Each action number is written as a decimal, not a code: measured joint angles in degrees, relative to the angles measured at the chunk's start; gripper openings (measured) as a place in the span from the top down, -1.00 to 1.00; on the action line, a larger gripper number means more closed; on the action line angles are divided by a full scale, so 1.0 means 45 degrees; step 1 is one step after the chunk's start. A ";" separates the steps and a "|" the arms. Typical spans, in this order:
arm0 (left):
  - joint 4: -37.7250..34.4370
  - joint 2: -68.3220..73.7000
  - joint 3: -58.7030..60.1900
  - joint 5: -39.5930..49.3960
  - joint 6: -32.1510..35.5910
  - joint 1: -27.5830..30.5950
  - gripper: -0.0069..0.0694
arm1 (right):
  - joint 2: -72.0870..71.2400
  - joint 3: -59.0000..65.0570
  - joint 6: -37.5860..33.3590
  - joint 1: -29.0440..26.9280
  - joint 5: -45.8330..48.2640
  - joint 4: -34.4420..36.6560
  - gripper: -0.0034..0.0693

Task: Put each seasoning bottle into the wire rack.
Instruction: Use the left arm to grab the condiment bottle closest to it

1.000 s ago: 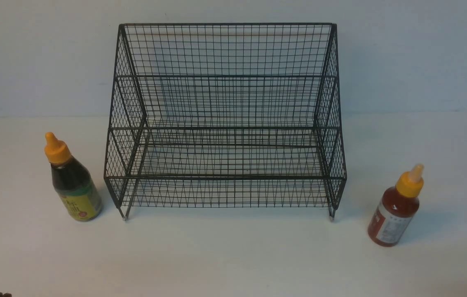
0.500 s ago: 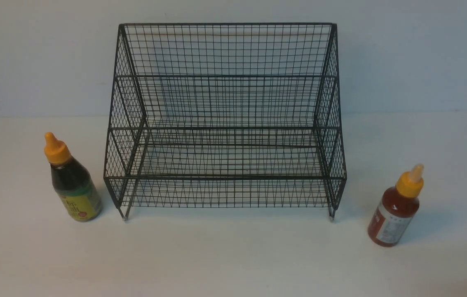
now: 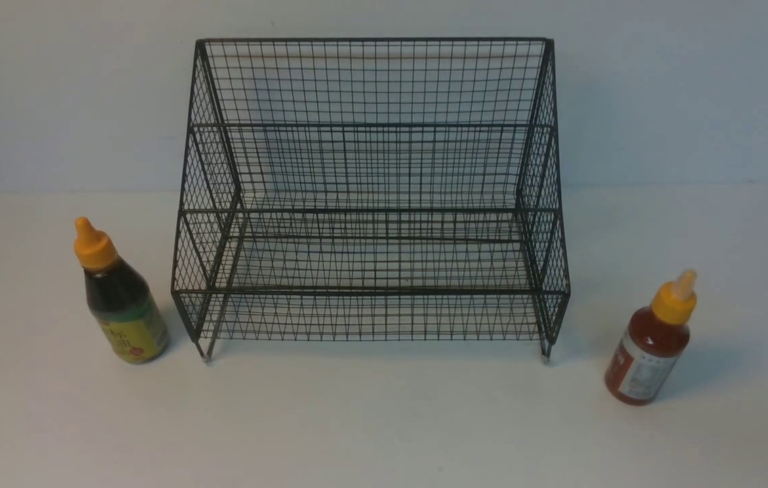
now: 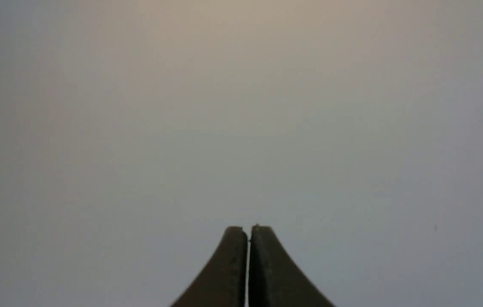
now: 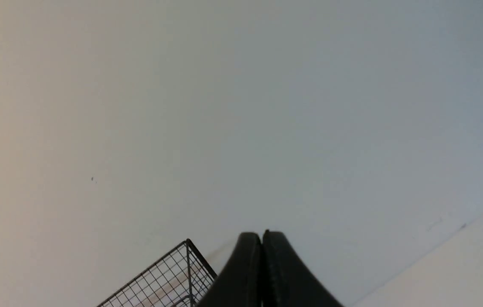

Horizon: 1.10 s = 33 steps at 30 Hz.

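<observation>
Matt black metal wire rack (image 3: 370, 291). Glossy clear plastic dark-sauce bottle (image 3: 123, 305) and red-sauce bottle (image 3: 648, 352), with paper labels and smooth orange-yellow plastic caps. Smooth, matt white table (image 3: 384, 420).

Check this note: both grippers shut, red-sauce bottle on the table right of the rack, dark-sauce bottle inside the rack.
One error: the dark-sauce bottle is not inside the wire rack; the front view shows it standing on the table left of it. The red-sauce bottle does stand right of the rack, and the left gripper and right gripper are shut.
</observation>
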 joint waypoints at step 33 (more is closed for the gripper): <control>-0.0009 1.4743 -0.0626 -0.6844 -0.0487 0.0000 -0.45 | 0.1538 -0.5997 0.3271 0.1894 0.5375 -0.7530 0.95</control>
